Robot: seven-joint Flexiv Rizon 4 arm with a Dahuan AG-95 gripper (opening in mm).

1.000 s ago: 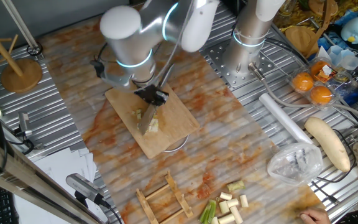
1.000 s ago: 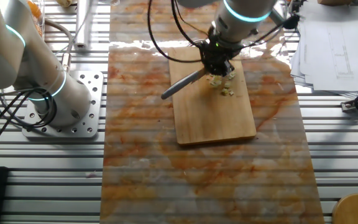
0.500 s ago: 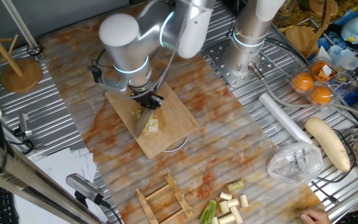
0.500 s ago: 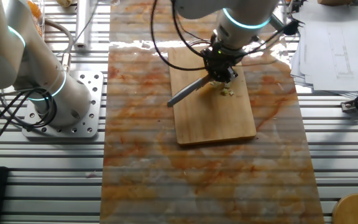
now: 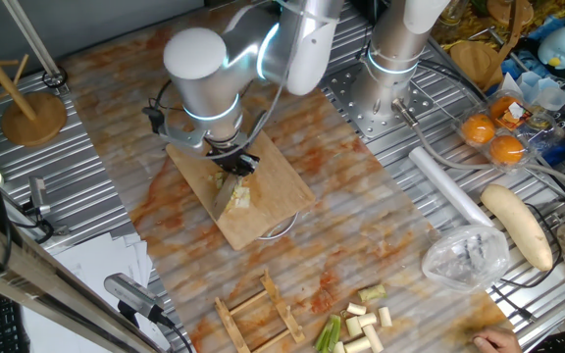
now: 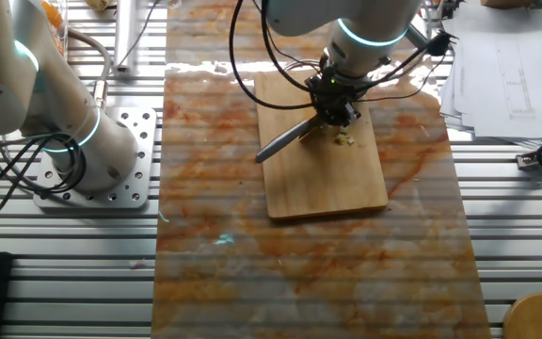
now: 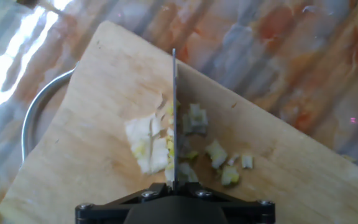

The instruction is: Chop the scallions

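Bits [image 7: 219,155] beside the knife [image 7: 174,118] could scatter off the board [image 7: 98,81] if I chop hard; gripper [image 6: 335,104] pinches the knife blade next to the handle.

Matt wooden board [image 7: 104,93], metal blade [image 7: 174,112]

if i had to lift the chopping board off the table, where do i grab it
Probably the bare end of the chopping board, farthest from the claw and knife. Come in low from that end: the board lies flat, and the chopped scallions sit near the other end.
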